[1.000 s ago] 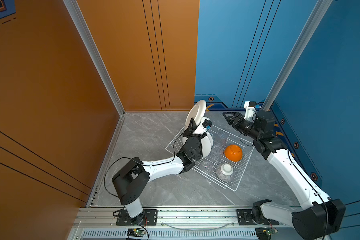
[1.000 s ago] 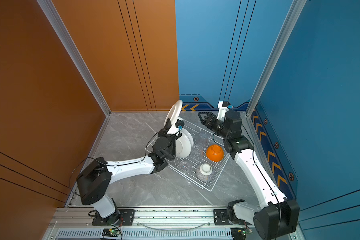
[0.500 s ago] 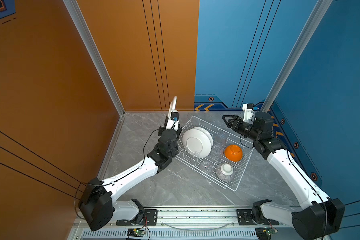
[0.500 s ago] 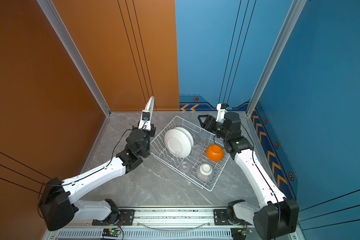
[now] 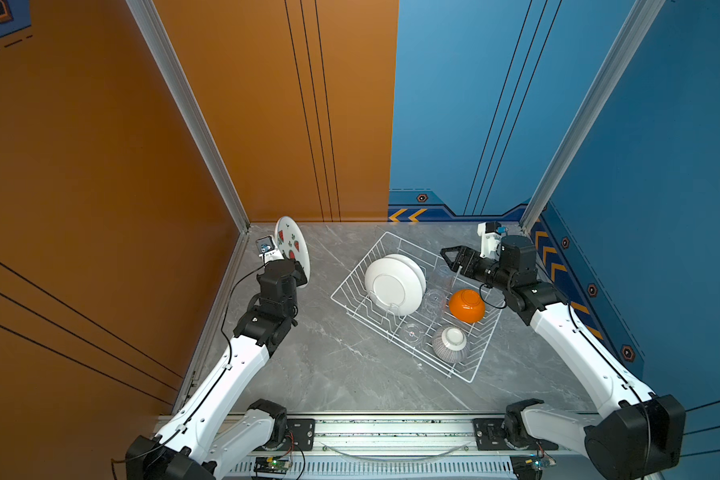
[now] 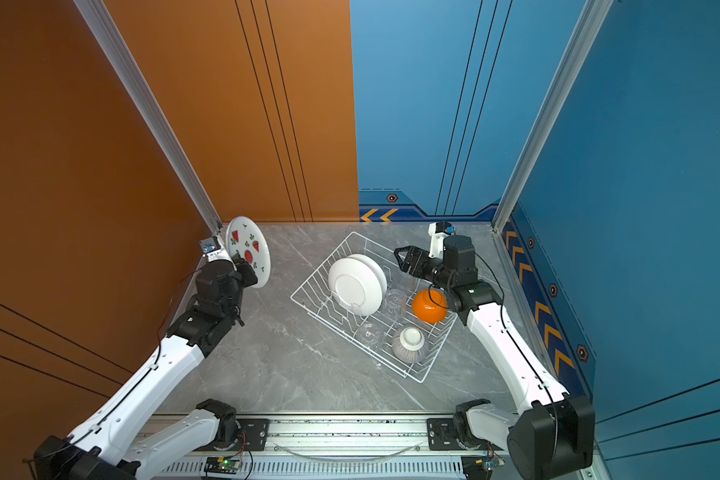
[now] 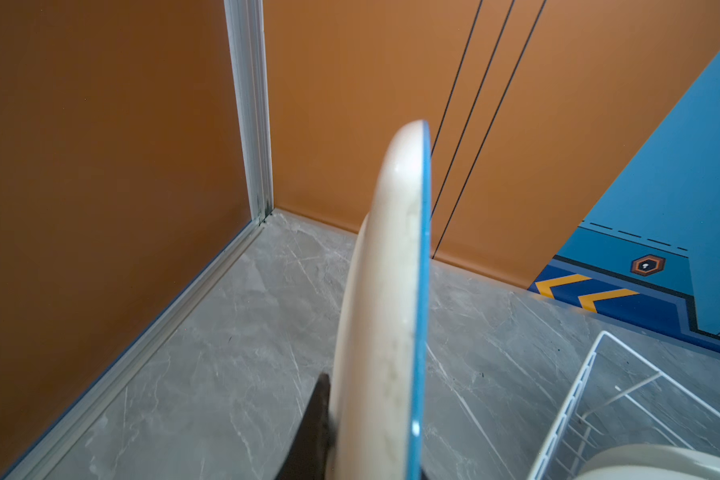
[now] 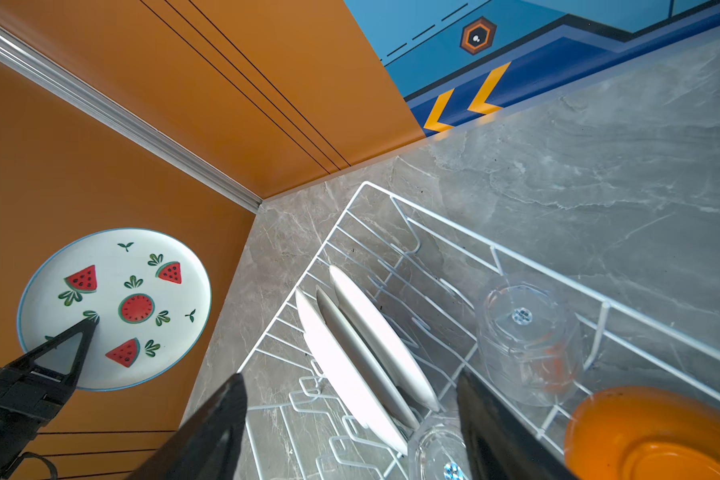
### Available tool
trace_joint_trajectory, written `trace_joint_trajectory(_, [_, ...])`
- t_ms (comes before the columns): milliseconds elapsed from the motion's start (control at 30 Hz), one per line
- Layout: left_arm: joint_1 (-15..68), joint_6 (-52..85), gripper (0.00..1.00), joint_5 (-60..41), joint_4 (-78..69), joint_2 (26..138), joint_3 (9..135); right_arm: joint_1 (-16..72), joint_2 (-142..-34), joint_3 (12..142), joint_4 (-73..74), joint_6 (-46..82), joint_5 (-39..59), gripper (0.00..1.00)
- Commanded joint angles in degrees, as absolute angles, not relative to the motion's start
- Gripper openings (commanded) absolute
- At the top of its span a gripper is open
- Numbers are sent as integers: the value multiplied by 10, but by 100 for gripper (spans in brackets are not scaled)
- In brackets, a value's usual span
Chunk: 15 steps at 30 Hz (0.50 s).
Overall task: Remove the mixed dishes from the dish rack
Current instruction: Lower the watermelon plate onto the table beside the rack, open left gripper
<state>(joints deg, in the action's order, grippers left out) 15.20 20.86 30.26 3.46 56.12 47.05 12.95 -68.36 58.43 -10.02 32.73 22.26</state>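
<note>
The white wire dish rack [image 5: 358, 264] [image 6: 321, 264] [image 8: 433, 216] sits right of centre. In it stand white-backed plates [image 5: 391, 286] [image 6: 354, 286] [image 8: 350, 361], clear tumblers [image 5: 435, 299] [image 8: 524, 332], an orange bowl [image 5: 466, 305] [image 6: 430, 305] [image 8: 649, 436] and a grey-striped bowl [image 5: 449, 343] [image 6: 409, 343]. My left gripper [image 5: 296, 272] [image 6: 246, 268] [image 7: 371, 457] is shut on the lower rim of the watermelon plate [image 5: 292, 249] [image 6: 248, 249] [image 7: 387, 291] [image 8: 113, 307], held upright near the back left corner. My right gripper [image 5: 447, 257] [image 6: 400, 255] [image 8: 348, 374] hangs open above the rack's back right side, holding nothing.
The orange wall [image 5: 142, 187] stands close behind and left of the held plate. The blue wall [image 5: 661, 208] runs just right of the right arm. A metal rail [image 5: 391, 428] carrying both arm bases crosses the front. Grey marble tabletop [image 5: 329, 365] lies between the left arm and the rack.
My left arm has lifted the watermelon plate out of the rack and swung it left toward the back corner. My right gripper's jaws have spread wider, staying above the rack.
</note>
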Motion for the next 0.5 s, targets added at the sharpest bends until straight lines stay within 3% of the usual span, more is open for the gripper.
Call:
trace_joint_trajectory(0, [112,292,0,230,33,528,460,132,-662,563,-110,300,219,82])
trace_joint_trajectory(467, [-2,373,0,86,79,481,388,129,-644,534,-112,278,219,84])
